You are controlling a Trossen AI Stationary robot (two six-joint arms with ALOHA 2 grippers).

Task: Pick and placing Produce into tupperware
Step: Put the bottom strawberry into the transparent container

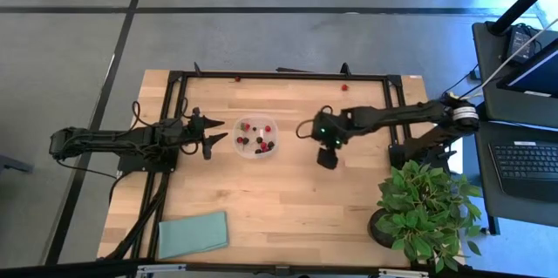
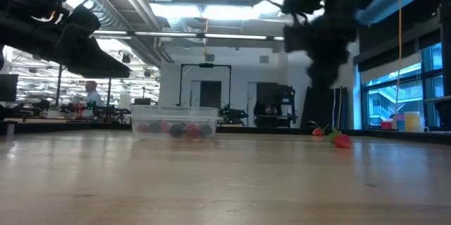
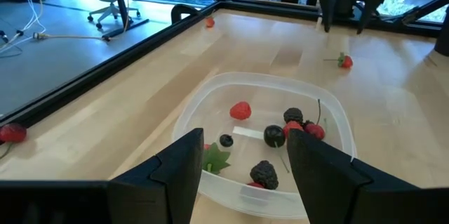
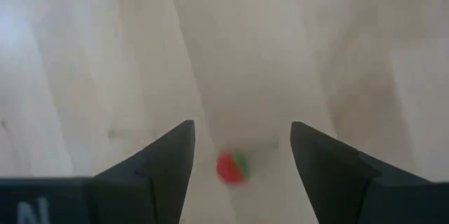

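Right gripper (image 4: 242,154) fingers spread wide, hanging over 1 red berry (image 4: 231,167) on the bare wood, apart from the tupperware (image 1: 255,138). You've got something tiny, soft, bruisable: close gently across its body. Left gripper (image 3: 245,171) waits open at the container's rim.

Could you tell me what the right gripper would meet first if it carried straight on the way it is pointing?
Probably the small red berry lying on the table, framed between the right gripper's open jaws; depth is unclear.

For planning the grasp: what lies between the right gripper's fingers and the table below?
Only one red berry on bare wood, seen between the open right gripper fingers in the right wrist view.
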